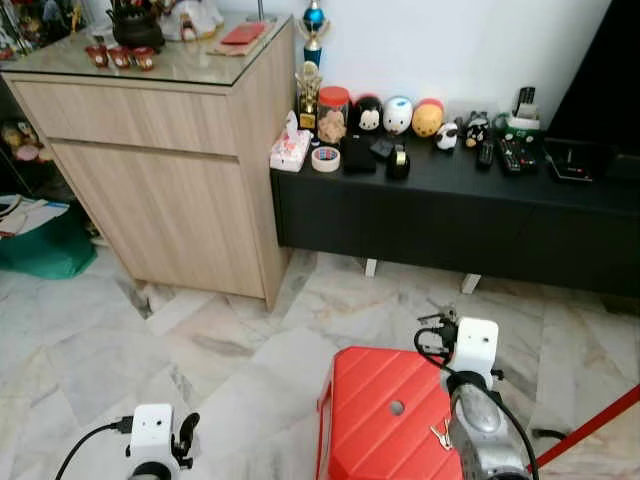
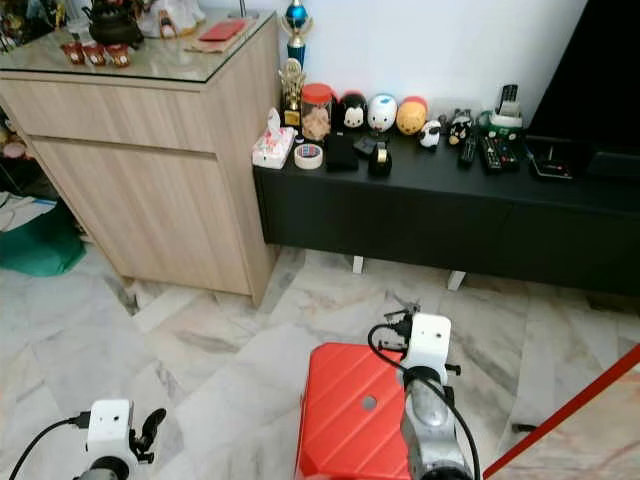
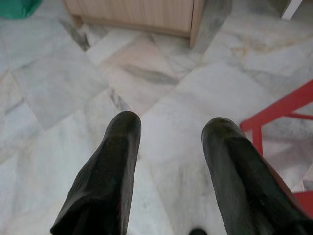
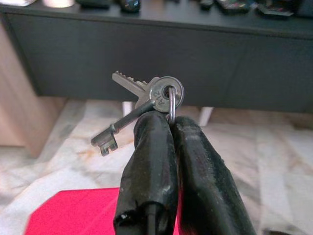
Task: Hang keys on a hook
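My right gripper (image 4: 168, 122) is shut on the ring of a small bunch of metal keys (image 4: 146, 95). One long old-style key and one flat key stick out past the fingertips. In the eye views the keys (image 1: 436, 319) hang in front of the right wrist, over the far edge of a red plastic stool (image 1: 385, 415) and above the marble floor. My left gripper (image 3: 171, 129) is open with nothing between its fingers, low over the floor at the lower left (image 1: 185, 437).
A tall wooden cabinet (image 1: 170, 190) stands at the left. Beside it a low black console (image 1: 450, 225) carries figurines, tape and remotes. A green bag (image 1: 40, 245) lies far left. A red bar (image 1: 590, 425) crosses the lower right.
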Tool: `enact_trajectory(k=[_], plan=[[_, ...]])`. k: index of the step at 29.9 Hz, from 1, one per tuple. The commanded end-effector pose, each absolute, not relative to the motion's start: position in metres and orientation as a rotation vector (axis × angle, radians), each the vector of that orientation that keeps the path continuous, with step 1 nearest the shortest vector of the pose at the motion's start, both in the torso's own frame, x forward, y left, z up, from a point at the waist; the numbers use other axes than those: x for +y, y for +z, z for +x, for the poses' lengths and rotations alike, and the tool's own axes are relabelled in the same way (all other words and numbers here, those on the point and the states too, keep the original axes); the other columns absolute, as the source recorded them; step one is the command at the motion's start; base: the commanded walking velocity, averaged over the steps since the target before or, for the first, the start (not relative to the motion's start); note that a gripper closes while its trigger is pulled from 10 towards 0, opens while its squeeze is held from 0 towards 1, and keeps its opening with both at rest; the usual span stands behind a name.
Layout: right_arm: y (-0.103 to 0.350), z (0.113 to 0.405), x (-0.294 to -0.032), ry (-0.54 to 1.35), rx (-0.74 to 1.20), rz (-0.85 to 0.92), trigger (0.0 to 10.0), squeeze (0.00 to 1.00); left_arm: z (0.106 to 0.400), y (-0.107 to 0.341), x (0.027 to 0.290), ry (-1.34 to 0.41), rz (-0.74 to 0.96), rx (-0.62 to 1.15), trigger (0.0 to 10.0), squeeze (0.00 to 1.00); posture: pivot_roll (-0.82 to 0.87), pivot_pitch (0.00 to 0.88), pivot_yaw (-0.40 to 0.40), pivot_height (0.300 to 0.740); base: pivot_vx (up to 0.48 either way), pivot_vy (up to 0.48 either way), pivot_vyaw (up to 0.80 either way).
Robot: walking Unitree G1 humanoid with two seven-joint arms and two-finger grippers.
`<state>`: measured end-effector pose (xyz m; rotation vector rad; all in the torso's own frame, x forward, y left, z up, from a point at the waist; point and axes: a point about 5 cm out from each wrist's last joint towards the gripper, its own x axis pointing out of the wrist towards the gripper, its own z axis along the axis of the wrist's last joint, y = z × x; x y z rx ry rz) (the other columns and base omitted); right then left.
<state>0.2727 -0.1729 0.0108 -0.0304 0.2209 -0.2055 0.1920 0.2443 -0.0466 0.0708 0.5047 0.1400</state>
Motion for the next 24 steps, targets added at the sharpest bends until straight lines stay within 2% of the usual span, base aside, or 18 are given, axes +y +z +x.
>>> enact_trajectory(k=[1, 13, 24], plan=[[0.016, 0.273, -0.173, -0.217, 0.185, -0.033, 10.0, 0.0, 0.188, -0.049, 0.246, 0.15, 0.078, 0.521, 10.0, 0.0, 0.06, 0.0, -0.039, 0.728, 0.0, 0.0, 0.0], [0.009, 0.268, -0.175, -0.217, 0.221, -0.043, 10.0, 0.0, 0.179, -0.056, 0.249, 0.191, 0.054, 0.576, 10.0, 0.0, 0.05, 0.0, -0.042, 0.728, 0.0, 0.0, 0.0], [-0.012, 0.262, -0.172, -0.142, 0.373, -0.052, 10.0, 0.0, 0.166, -0.065, 0.247, 0.202, 0.03, 0.639, 10.0, 0.0, 0.06, 0.0, -0.043, 0.728, 0.0, 0.0, 0.0]])
